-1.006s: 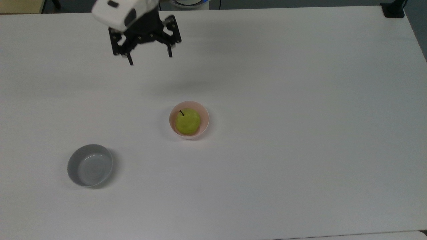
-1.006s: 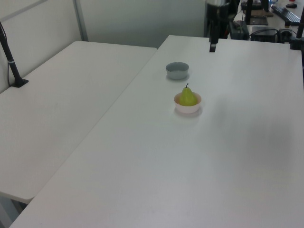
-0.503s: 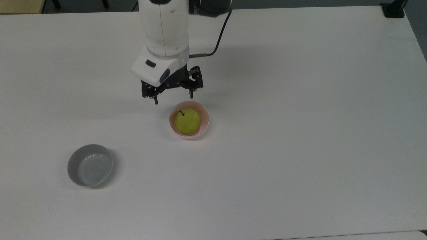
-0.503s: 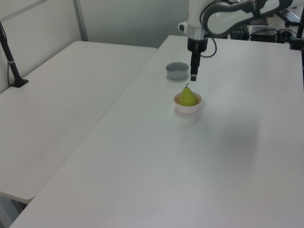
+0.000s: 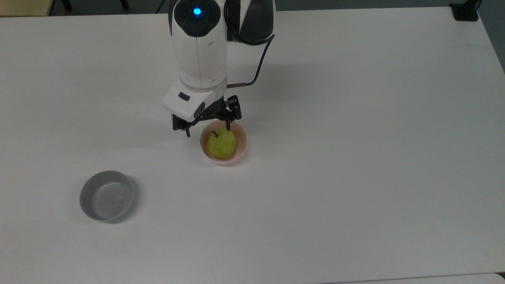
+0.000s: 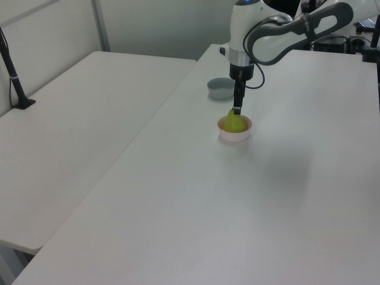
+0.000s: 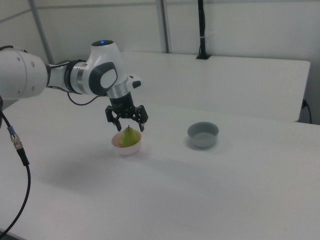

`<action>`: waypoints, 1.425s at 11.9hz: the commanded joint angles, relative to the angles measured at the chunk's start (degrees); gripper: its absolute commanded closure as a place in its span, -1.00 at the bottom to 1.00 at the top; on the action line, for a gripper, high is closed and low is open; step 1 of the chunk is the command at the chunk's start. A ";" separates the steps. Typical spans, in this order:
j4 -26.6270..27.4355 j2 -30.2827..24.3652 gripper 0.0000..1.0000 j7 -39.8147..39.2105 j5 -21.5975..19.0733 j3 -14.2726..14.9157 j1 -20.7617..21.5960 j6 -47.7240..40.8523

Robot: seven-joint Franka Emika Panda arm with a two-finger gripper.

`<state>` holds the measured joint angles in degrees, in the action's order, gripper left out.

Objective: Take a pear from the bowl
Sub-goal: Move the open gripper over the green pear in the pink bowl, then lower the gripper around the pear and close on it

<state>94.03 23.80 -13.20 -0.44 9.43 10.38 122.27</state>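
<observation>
Pear (image 5: 222, 144) yellow-green, dark stem; bowl (image 5: 242, 146) pale pink; second bowl (image 5: 106, 195) grey; table (image 5: 355, 157) white; tool (image 5: 207, 131) black.

Top view looking steeply down over the wide white table (image 5: 355, 177). Left and right views, lower and oblique, looking over the table roughly at right angles to each other. Shared by all three: spread fingers (image 5: 188, 133) (image 7: 138, 126) and the surrounding tabletop.

I am looking at my white, rounded Franka arm (image 5: 200, 51), which is showing dark grey joint bands and a round dark cap where a small blue light (image 5: 197, 11) is glowing. A thin dark cable (image 5: 258, 65) is looping from the upper link to a metal plug. The white wrist housing is carrying a black, two-fingered metal gripper (image 5: 207, 132) with silver screws.
</observation>
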 commanded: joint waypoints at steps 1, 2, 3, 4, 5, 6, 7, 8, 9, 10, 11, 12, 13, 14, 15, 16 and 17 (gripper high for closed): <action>2.03 0.54 -1.00 1.16 -0.35 -0.20 0.60 3.23; 2.12 0.72 -1.00 1.16 -0.35 -0.55 0.69 3.58; 2.30 0.81 -1.00 1.24 -0.35 -0.90 1.04 3.59; 2.73 1.33 -1.00 1.24 -0.35 -0.91 1.48 3.68; 2.74 1.51 -1.00 1.24 -0.26 -0.91 1.48 3.68; 2.82 1.86 -0.90 1.24 -0.18 -0.91 1.57 3.68; 2.91 1.95 -0.67 1.24 -0.17 -0.99 1.48 4.81; 3.70 2.30 -0.55 1.24 -0.26 -1.26 1.48 7.17; 4.14 2.56 -0.35 1.24 -0.18 -1.26 1.48 8.24; 4.14 2.48 0.07 1.24 -0.17 -1.26 1.48 8.25; 4.14 2.48 0.43 1.07 -0.26 -1.26 1.48 8.07; 4.14 2.22 0.75 0.55 -0.26 -1.26 1.48 7.55; 4.14 1.78 0.78 0.63 -0.26 -1.26 1.40 7.37; 3.97 0.99 0.78 0.71 -0.26 -1.26 1.31 6.32; 3.79 0.02 0.78 0.72 -0.26 -1.26 1.31 5.01; 3.62 -1.03 0.78 0.72 -0.26 -1.26 1.39 3.78; 3.53 -2.26 0.78 0.80 -0.26 -1.26 1.48 2.81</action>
<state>96.35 25.87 -12.94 -0.47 8.16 11.49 128.08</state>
